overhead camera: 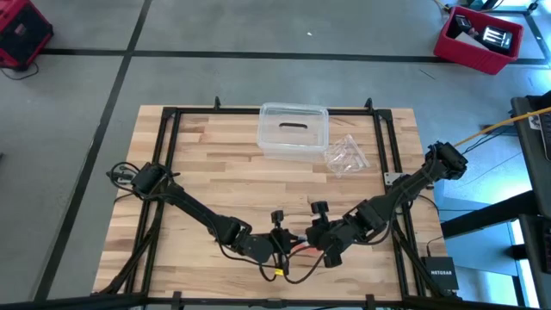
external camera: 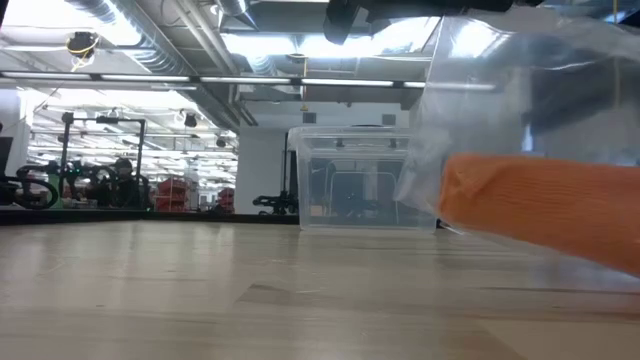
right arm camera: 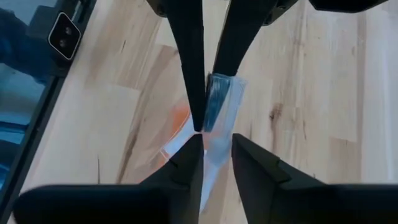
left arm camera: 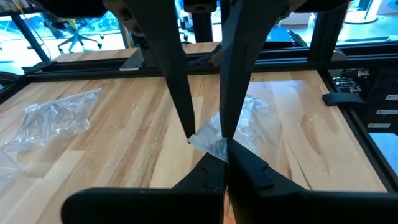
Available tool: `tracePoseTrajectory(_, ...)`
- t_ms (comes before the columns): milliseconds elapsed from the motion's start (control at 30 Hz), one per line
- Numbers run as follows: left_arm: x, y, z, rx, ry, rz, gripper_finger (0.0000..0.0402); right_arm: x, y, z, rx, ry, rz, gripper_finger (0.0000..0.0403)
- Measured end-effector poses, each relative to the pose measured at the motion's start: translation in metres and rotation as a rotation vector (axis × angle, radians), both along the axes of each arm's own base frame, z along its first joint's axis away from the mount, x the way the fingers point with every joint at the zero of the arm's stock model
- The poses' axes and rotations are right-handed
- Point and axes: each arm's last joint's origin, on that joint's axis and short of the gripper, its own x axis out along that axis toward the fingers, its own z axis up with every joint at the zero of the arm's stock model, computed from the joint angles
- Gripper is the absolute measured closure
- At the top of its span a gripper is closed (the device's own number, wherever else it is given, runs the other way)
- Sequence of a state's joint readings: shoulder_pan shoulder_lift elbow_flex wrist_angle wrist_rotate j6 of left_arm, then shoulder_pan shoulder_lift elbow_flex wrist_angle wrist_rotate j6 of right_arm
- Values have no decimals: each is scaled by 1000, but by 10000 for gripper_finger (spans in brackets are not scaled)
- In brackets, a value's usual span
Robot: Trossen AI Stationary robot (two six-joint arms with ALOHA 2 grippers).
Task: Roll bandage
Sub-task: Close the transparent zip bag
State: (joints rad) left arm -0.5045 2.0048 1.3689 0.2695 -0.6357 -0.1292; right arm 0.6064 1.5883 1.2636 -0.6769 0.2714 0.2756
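While both grippers meet at the near table edge, the left gripper (left arm camera: 208, 138) pinches the clear bag's corner, fingers closed. Right gripper (right arm camera: 207, 129) is closing on the bag (right arm camera: 219, 106), bandage (right arm camera: 179, 120) inside. Judgement: pull apart slowly, avoid tearing.

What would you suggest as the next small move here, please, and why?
Probably have the right gripper finish closing and pull gently away from the left gripper, which is shut on the clear bag. Both meet at the table's near edge, and the orange bandage appears to be inside the bag, so it likely needs freeing before any rolling.
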Motion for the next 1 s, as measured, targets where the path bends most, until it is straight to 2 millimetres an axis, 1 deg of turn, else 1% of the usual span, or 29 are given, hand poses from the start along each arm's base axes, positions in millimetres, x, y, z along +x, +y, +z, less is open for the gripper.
tracePoseTrajectory(200,0,0,0,0,0,0,401,0,0,0,-1,-2,-4,341)
tracePoseTrajectory(433,0,0,0,0,0,1,401,-1,1,0,20,15,1,397)
tracePoseTrajectory(633,0,0,0,13,-2,18,401,-2,2,-2,58,38,2,388)
tracePoseTrajectory(733,0,1,0,16,-2,23,401,-4,1,-12,70,69,-10,393)
tracePoseTrajectory(867,0,1,0,17,-8,35,401,-10,-1,-27,102,152,-27,399)
tracePoseTrajectory(1000,0,1,0,18,-6,34,401,-13,-2,-31,132,199,-32,393)
